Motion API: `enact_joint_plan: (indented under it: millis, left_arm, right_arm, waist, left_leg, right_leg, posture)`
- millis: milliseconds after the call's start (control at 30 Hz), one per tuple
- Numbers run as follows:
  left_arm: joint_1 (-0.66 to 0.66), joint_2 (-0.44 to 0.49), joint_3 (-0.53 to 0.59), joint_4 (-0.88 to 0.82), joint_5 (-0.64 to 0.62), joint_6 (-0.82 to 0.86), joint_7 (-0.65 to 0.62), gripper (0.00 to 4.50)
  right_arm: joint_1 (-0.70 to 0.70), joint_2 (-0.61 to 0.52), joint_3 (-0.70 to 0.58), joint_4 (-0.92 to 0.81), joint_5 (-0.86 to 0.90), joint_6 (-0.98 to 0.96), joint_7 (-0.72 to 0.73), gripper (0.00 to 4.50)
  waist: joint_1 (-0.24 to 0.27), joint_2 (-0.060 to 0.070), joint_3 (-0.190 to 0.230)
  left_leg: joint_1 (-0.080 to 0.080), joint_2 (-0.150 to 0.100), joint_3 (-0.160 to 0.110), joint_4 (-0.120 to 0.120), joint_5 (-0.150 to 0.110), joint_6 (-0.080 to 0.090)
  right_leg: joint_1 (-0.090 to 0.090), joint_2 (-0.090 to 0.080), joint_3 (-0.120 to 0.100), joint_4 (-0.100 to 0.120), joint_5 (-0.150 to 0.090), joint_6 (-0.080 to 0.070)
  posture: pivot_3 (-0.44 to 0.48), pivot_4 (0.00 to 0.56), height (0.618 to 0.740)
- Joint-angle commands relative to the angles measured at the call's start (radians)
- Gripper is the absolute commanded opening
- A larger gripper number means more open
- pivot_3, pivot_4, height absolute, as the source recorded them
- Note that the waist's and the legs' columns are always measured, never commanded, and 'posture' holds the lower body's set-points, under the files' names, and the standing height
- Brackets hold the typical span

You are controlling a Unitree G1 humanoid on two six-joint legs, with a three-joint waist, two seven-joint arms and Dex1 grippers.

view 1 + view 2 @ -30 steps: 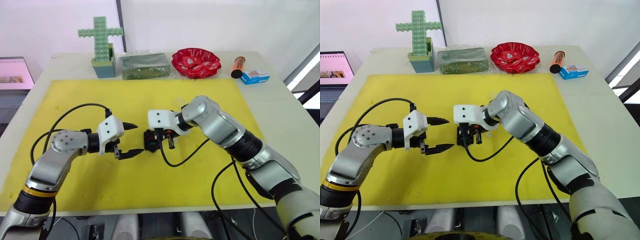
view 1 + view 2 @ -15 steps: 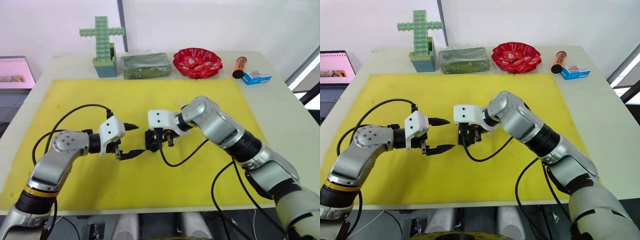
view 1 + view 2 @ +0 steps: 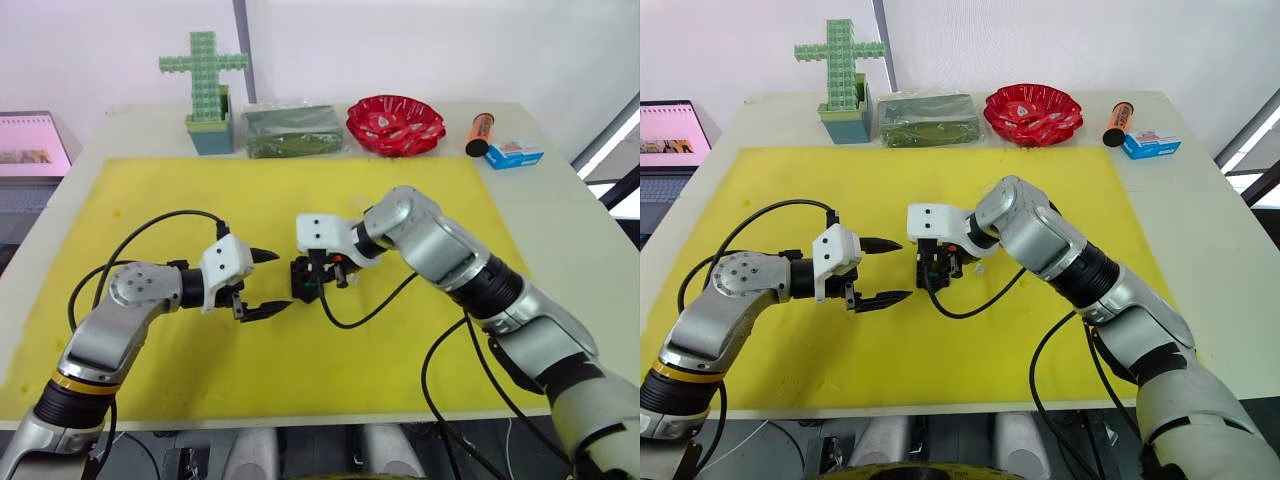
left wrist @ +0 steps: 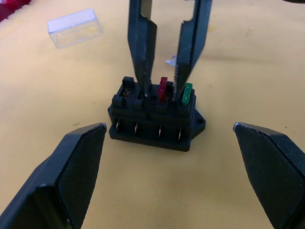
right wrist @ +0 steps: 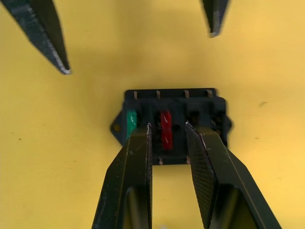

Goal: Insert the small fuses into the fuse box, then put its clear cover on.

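Note:
The black fuse box [image 4: 152,125] sits mid-mat with a red fuse [image 4: 163,88] and a green fuse [image 4: 187,93] standing upright in neighbouring slots. My right gripper [image 5: 167,128] points down at the box top. It is narrowly open, with its fingertips either side of the red fuse and small gaps showing. My left gripper [image 3: 280,280] is wide open just left of the box, one finger beyond it and one nearer me, touching nothing. The clear cover [image 4: 75,27] lies on the mat beyond the box. A tiny pale chip [image 4: 169,61] lies behind the box.
The yellow mat [image 3: 180,200] covers most of the table. Along the back edge stand a green cross of blocks [image 3: 205,85], a clear bag of green stuff [image 3: 292,130], a red bowl [image 3: 395,122], an orange tube [image 3: 478,132] and a blue-white carton [image 3: 511,153]. A laptop [image 3: 30,150] is far left.
My left gripper has stayed just left of the fuse box. The right gripper has stayed over the box top with hardly any motion.

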Motion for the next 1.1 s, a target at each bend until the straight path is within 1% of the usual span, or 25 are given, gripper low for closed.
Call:
enact_joint_plan:
  millis: [33,333,500,600,633,667,800,1100]
  left_arm:
    - [-0.014,-0.001,0.014,-0.012,-0.001,-0.021,0.006,4.5]
    - [-0.015,-0.001,0.015,-0.009,-0.002,-0.02,0.005,4.5]
    - [-0.014,0.004,0.02,-0.009,-0.003,-0.018,0.004,4.5]
    - [-0.014,0.007,0.023,-0.006,-0.003,-0.018,0.003,4.5]
    - [-0.014,0.008,0.024,-0.006,-0.003,-0.017,0.002,4.5]
    - [-0.014,0.008,0.025,-0.005,-0.004,-0.017,0.002,4.5]
    - [-0.017,0.011,0.027,-0.004,-0.005,-0.014,0.001,4.5]
    - [-0.026,0.012,0.025,0.003,-0.007,-0.009,-0.001,4.5]
  right_arm:
    - [-0.036,-0.004,-0.041,-0.019,0.012,0.006,0.0,1.21]
    - [-0.039,-0.035,-0.073,-0.087,0.052,0.052,0.016,1.21]
    - [-0.021,-0.049,-0.12,-0.122,0.086,0.074,0.0,1.21]
    - [0.016,-0.047,-0.157,-0.141,0.118,0.045,-0.011,0.59]
    - [0.026,-0.047,-0.164,-0.145,0.126,0.045,-0.016,0.19]
    - [0.039,-0.044,-0.173,-0.149,0.134,0.041,-0.025,0.04]
    - [0.109,0.0,-0.225,-0.156,0.166,0.012,-0.096,0.04]
    - [0.194,0.033,-0.247,-0.139,0.195,-0.041,-0.175,0.04]
  waist:
    - [0.0,0.0,0.0]
    - [0.0,0.0,0.0]
    - [0.0,0.0,0.0]
    - [0.0,0.0,0.0]
    - [0.0,0.0,0.0]
    - [0.0,0.0,0.0]
    - [0.0,0.0,0.0]
    - [0.0,0.0,0.0]
  left_leg:
    - [0.0,0.0,0.0,0.0,0.0,0.0]
    - [-0.001,0.0,0.0,0.0,0.0,0.0]
    - [-0.001,0.0,0.0,0.0,0.0,0.0]
    - [-0.001,0.0,0.0,0.0,0.0,0.0]
    - [-0.001,0.0,0.0,0.0,0.0,0.0]
    - [-0.001,0.0,0.0,0.0,0.0,0.0]
    - [-0.001,0.0,0.0,0.0,0.0,0.0]
    - [-0.001,0.0,0.0,0.0,0.0,0.0]
  right_leg:
    - [0.0,0.0,0.0,0.0,0.0,0.0]
    - [-0.001,0.0,0.0,0.0,0.0,0.0]
    - [-0.001,0.0,0.0,0.0,0.0,0.0]
    - [-0.001,0.0,0.0,0.0,0.0,0.0]
    - [-0.001,0.0,0.0,0.0,0.0,0.0]
    - [-0.001,0.0,0.0,0.0,0.0,0.0]
    - [-0.001,0.0,0.0,0.0,0.0,0.0]
    - [-0.001,0.0,0.0,0.0,0.0,0.0]
  posture:
    - [0.0,0.15,0.74]
    - [0.0,0.15,0.74]
    - [0.0,0.15,0.74]
    - [0.0,0.15,0.74]
    - [0.0,0.15,0.74]
    - [0.0,0.15,0.74]
    - [0.0,0.15,0.74]
    - [0.0,0.15,0.74]
